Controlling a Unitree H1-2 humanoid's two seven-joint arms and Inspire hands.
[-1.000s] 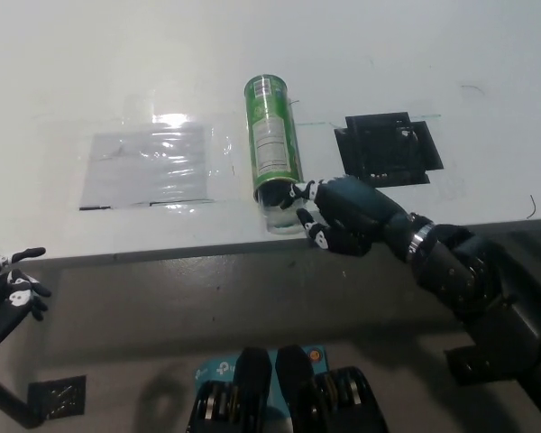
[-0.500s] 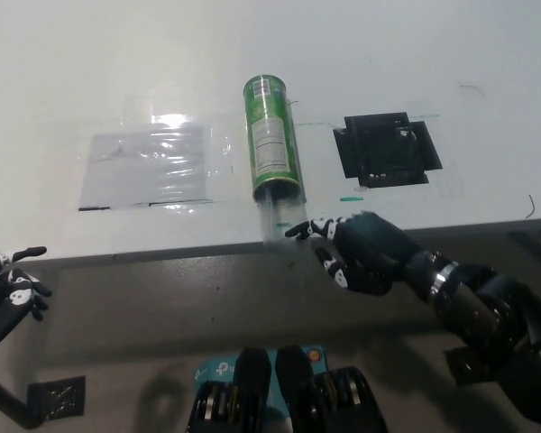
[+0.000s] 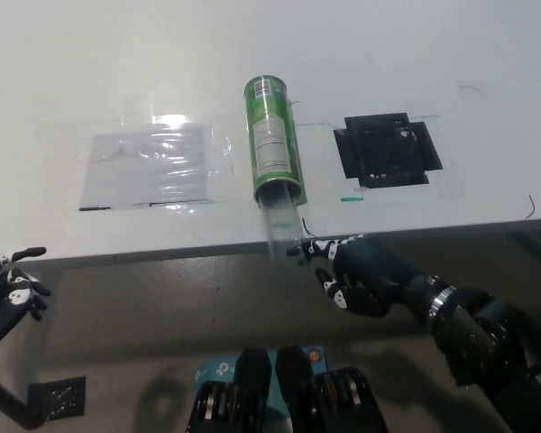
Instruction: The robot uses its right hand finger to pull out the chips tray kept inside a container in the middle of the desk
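Chips tray (image 3: 282, 225): clear, sticking part-way out of the open near end of the container and reaching past the front edge of the bench (image 3: 117, 81).

Container (image 3: 272, 137): green cylinder, lying on its side in the middle of the bench, closed end pointing away from the robot, label facing up.

Right hand (image 3: 356, 273): black, hanging just off the bench's front edge, one finger stretching toward the tray's near end and appearing to touch it (the exact contact is hard to make out); the other fingers are curling loosely, gripping nothing.

Left hand (image 3: 9, 287): black, resting at the lower left, below the bench edge, well apart from the container; its fingers are spreading apart and holding nothing.

Clear plastic sheet (image 3: 149, 167): lying flat on the bench, left of the container.

Black square patch (image 3: 388, 149): lying on the bench, right of the container.

Green tape mark (image 3: 352, 198): sitting just below the patch.
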